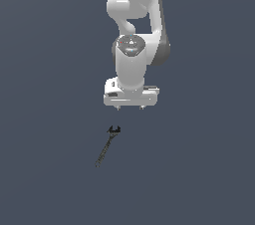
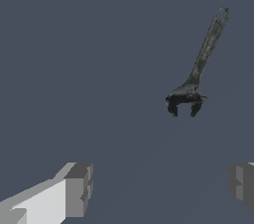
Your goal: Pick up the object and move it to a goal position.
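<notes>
Now the gripper — wide open, empty — should descend toward seven o'clock and straddle the wrench handle squarely.

Flat, even, dim simulator light; no cast shadows or glare; slightly coarse rendering.

arm: upright, wrist pointing down | pincer: fingers spread wide, holding nothing

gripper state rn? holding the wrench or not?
Gripper: open, jaws spread wide, holding nothing. Wrench lies on the surface, clear of the fingers.
</notes>
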